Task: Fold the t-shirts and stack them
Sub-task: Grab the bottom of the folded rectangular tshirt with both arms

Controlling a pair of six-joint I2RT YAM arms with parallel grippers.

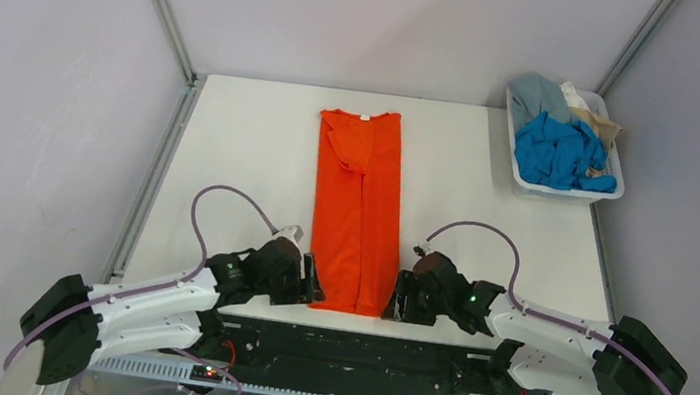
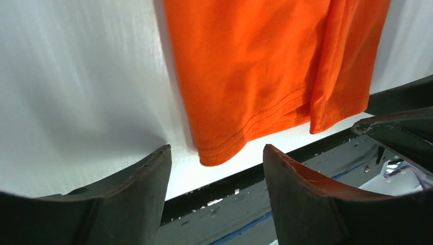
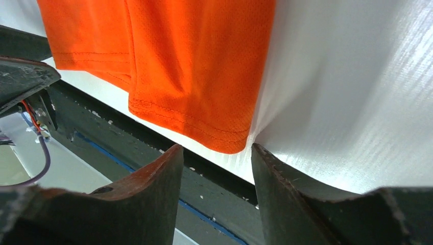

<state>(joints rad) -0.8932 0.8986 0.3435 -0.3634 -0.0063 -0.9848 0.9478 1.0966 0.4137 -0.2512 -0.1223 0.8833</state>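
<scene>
An orange t-shirt (image 1: 358, 209) lies flat on the white table, folded lengthwise into a narrow strip, collar at the far end and hem at the near edge. My left gripper (image 1: 312, 282) is open at the hem's near left corner (image 2: 219, 153), jaws apart with nothing between them. My right gripper (image 1: 395, 299) is open at the hem's near right corner (image 3: 224, 143), also empty. A bright blue shirt (image 1: 558, 151), a grey-blue shirt (image 1: 537, 94) and a beige shirt (image 1: 593, 115) sit crumpled in the basket.
A white plastic basket (image 1: 569, 189) stands at the table's far right corner. The table's near edge and the dark metal base rail (image 1: 348, 348) lie just below both grippers. Grey walls enclose the table on three sides.
</scene>
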